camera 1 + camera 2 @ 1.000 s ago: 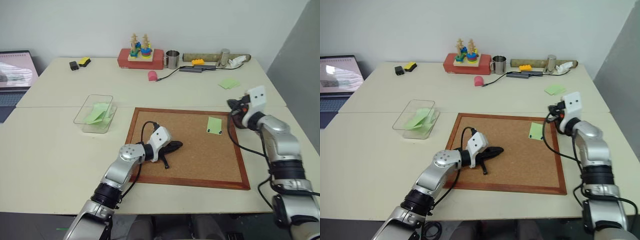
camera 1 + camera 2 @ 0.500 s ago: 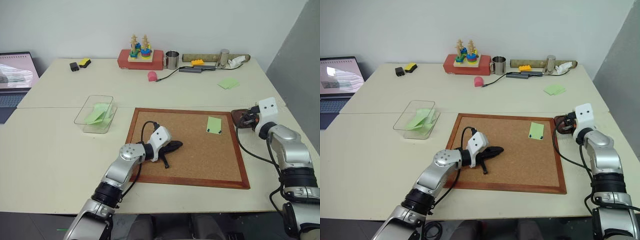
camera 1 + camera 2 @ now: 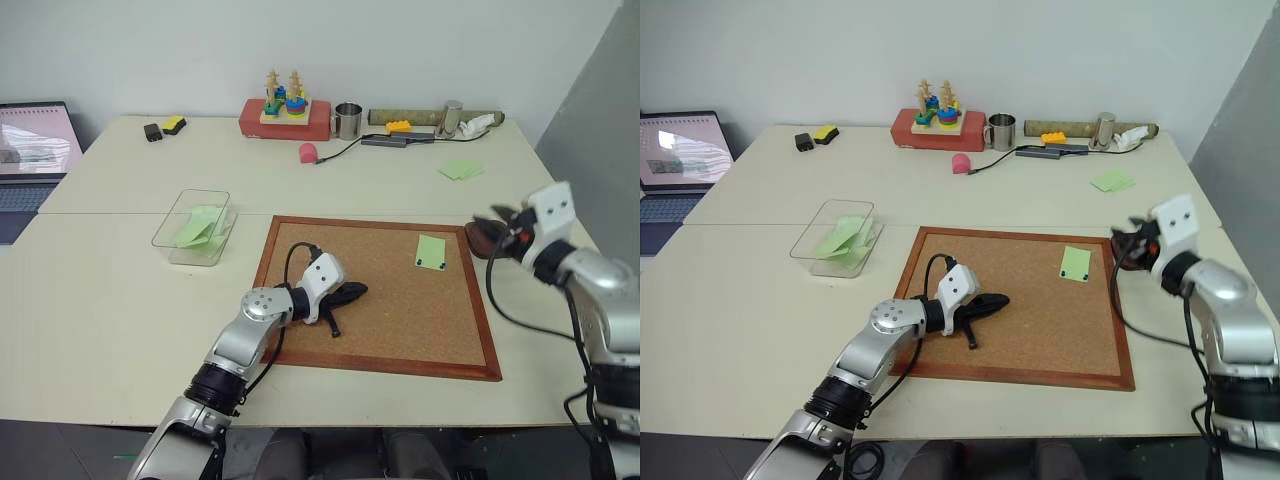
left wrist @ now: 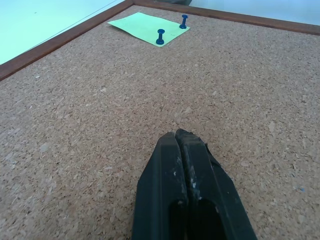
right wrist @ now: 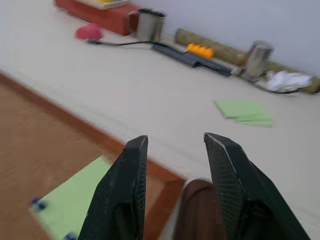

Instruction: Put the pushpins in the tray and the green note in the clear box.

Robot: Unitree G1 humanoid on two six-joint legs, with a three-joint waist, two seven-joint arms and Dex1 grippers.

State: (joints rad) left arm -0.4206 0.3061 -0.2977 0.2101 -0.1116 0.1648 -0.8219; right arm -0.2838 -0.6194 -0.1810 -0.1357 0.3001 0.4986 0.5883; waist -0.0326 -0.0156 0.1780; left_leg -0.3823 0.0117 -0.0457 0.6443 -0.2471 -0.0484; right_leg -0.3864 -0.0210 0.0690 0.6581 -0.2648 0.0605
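The green note (image 3: pixel 431 251) lies near the right edge of the corkboard (image 3: pixel 400 320). Two blue pushpins (image 4: pixel 160 36) hold it down along its near edge. Just off the board's right frame sits the dark red-brown tray (image 3: pixel 478 243); I cannot make out what is in it. My right gripper (image 5: pixel 175 140) hovers open above the tray's near side, with nothing between its fingers. The left gripper (image 3: pixel 352 293) rests shut on the middle of the cork, empty, well short of the note. At the left of the board stands the clear box (image 3: pixel 193 227) with green sheets inside.
Loose green sheets (image 3: pixel 460 170) lie at the back right. Along the far edge are a red toy block (image 3: pixel 283 117), a metal cup (image 3: pixel 346 120), a pink object (image 3: pixel 307 152) and cables. A laptop (image 3: pixel 30 150) stands far left. A grey panel borders the table's right side.
My right gripper has opened and shifted a little, still at the tray. The left arm has kept still.
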